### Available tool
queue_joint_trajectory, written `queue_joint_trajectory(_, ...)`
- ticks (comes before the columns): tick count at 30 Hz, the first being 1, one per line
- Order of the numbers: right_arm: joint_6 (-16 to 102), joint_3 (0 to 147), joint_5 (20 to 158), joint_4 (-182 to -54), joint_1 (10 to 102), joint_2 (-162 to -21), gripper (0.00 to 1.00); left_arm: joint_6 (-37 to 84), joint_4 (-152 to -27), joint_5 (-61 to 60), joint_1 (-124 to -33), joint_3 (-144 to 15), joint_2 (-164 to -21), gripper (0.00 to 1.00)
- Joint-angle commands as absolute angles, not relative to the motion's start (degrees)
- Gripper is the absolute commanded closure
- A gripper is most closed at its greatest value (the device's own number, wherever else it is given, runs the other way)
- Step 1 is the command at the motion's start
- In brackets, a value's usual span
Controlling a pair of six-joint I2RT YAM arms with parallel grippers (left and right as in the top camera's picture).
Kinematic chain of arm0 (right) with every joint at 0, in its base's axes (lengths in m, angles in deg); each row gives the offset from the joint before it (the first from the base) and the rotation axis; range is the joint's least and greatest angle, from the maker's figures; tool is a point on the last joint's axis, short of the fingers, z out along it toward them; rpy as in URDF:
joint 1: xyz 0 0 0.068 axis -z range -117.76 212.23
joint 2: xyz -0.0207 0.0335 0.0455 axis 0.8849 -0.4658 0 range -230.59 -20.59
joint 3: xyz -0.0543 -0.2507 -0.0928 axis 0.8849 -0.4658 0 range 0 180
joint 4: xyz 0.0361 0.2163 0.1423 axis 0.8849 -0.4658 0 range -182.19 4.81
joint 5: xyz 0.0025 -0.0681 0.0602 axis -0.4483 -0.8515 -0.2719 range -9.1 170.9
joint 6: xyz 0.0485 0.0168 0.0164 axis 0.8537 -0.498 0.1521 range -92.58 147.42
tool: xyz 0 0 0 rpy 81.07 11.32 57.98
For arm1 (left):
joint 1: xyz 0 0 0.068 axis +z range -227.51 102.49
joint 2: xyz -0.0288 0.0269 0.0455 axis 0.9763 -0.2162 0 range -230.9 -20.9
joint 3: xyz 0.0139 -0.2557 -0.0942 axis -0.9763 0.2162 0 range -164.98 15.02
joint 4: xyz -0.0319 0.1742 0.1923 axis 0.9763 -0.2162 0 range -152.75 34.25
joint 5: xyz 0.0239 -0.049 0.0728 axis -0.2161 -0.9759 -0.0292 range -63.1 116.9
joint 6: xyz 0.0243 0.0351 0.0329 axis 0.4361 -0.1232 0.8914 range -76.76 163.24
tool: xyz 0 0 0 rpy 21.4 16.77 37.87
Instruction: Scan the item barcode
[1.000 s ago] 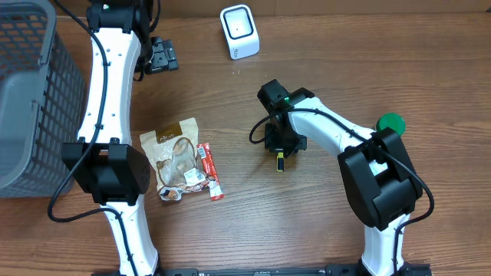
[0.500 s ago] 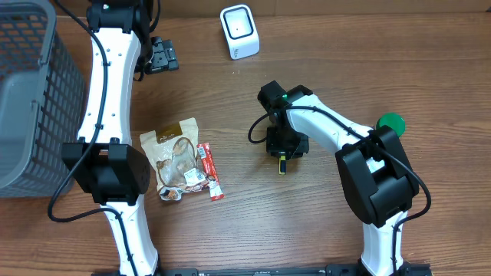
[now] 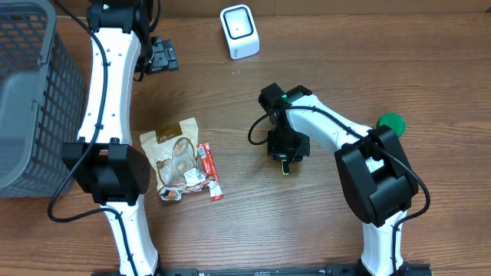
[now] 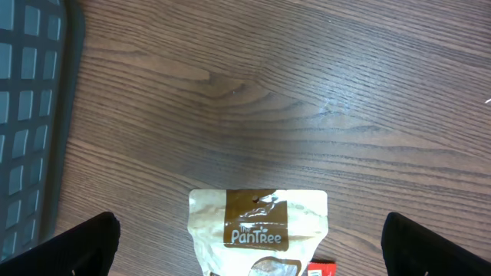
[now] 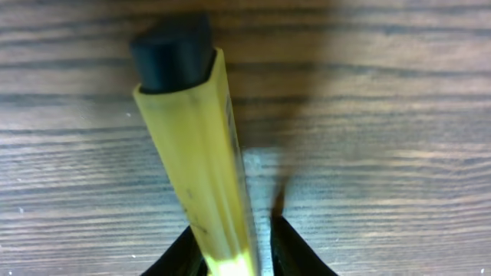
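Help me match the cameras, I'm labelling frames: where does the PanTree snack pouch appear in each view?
Overhead: the PanTree snack pouch lies left of centre.
Left wrist: bottom centre, its lower part cut off by the frame.
Right wrist: not in it.
Shared landmark: the grey basket, at the left edge in the overhead view and all down the left edge in the left wrist view.
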State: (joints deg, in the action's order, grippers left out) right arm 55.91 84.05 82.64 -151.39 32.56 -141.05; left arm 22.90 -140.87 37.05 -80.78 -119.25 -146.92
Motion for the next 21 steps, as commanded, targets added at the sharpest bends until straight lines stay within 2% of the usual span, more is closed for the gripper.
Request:
queue_joint_trajectory(1, 55.89, 84.29, 83.56, -151.76, 32.39, -142.21, 0.75, 24.17, -140.82, 37.79, -80.69, -119.32, -146.46, 0.0)
queue_joint_trajectory(5, 55.89, 84.29, 83.58, -151.8, 32.39, -142.21, 0.75, 24.17, -140.8, 37.79, -80.69, -119.32, -146.46, 0.0)
queue_joint_trajectory(8, 55.89, 84.29, 83.56, -152.44, 32.39, -142.21, 0.68, 24.17, -140.8, 37.79, -80.69, -119.32, -146.46, 0.0)
queue_joint_trajectory(11, 55.87, 84.29, 83.56, -152.98, 32.39, -142.21, 0.67, 24.17, -140.82, 37.79, -80.69, -119.32, -146.46, 0.0)
queue_joint_trajectory(14, 55.89, 84.29, 83.56, -153.07, 32.39, -142.21, 0.69, 24.17, -140.8, 37.81, -80.69, -119.32, -146.46, 0.0)
queue_joint_trajectory(18, 55.87, 84.29, 83.54, -153.11, 32.39, -142.21, 0.8, 24.17, -140.8, 37.79, -80.69, -119.32, -146.46, 0.0)
queue_joint_trajectory(21, 55.89, 84.29, 83.54, -153.24, 32.41, -142.21, 0.8, 24.17, -140.8, 37.81, -80.69, -119.32, -146.46, 0.0)
